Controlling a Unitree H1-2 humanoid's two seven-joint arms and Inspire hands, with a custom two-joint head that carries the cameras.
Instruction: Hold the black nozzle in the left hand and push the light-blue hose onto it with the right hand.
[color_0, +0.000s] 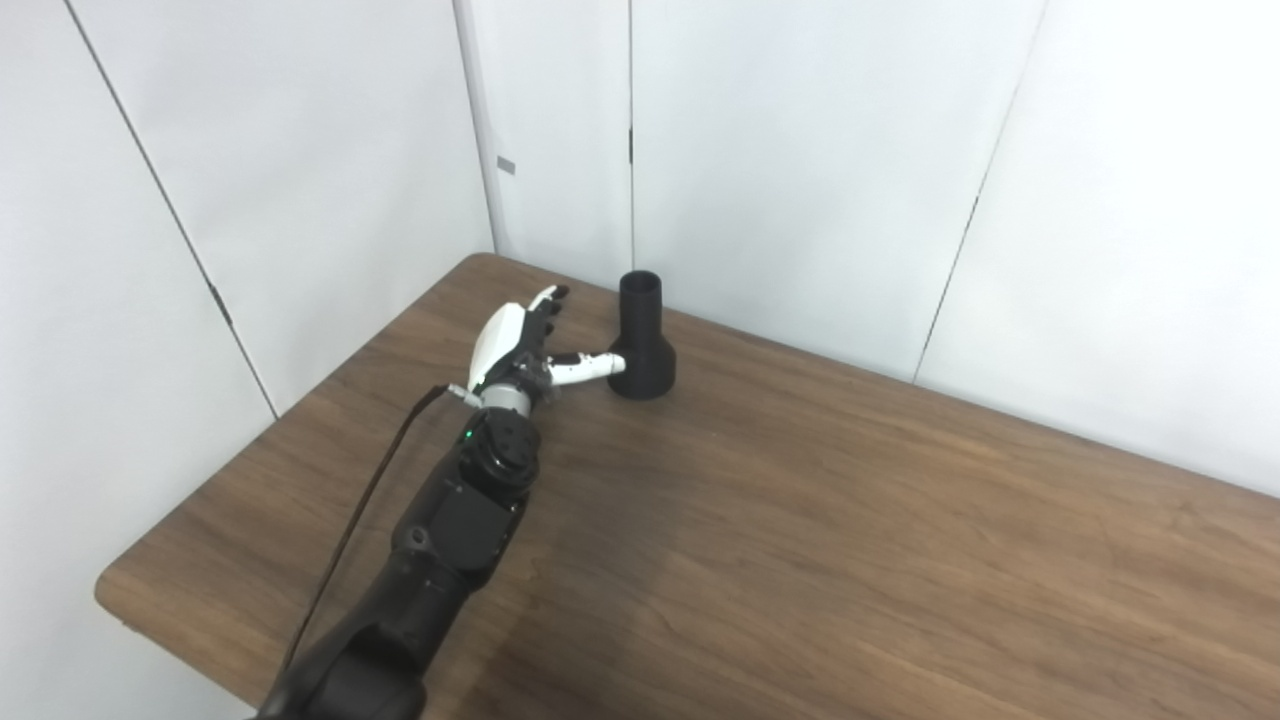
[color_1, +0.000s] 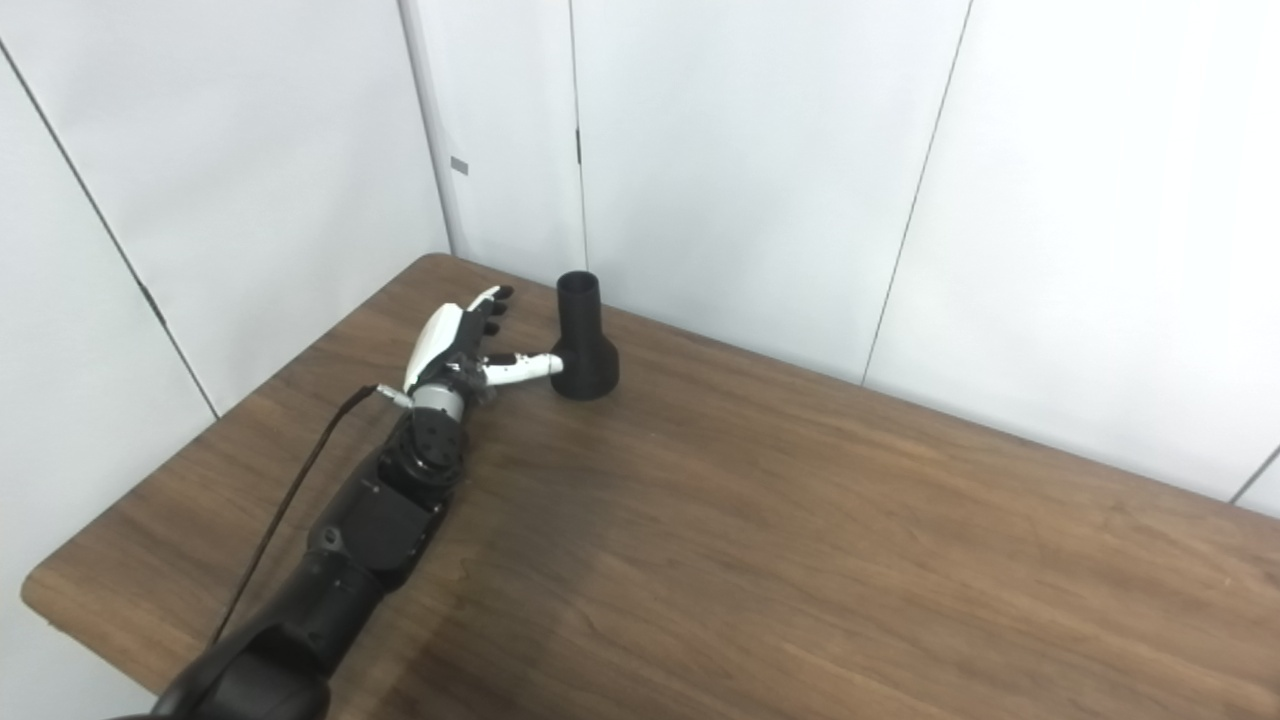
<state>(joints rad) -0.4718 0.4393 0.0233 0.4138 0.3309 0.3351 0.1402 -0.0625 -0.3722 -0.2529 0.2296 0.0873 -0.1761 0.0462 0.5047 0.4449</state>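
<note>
While the left arm runs up from the bottom-left corner over the near part of the wooden table, a black cable trails along its outer side to the wrist. Left hand sits past the wrist with its white back turned up and outward, spread wide and holding nothing. Fingers point away toward the far table edge, apart from each other. Thumb sticks out sideways to the hand's right, and its tip is at the flared base of the black nozzle; touching or just short of it, can't tell from either view. Nozzle stands upright on the table just right of the hand, wide base down, narrow open collar up, level with the fingertips and slightly beyond the thumb. It is not inside the grasp: fingers pass to its left, well clear of the collar. Beyond hand and nozzle comes the far table edge, then the white wall panels meeting in a corner behind. Right hand is out of frame in both views, and no light-blue hose shows either.
</note>
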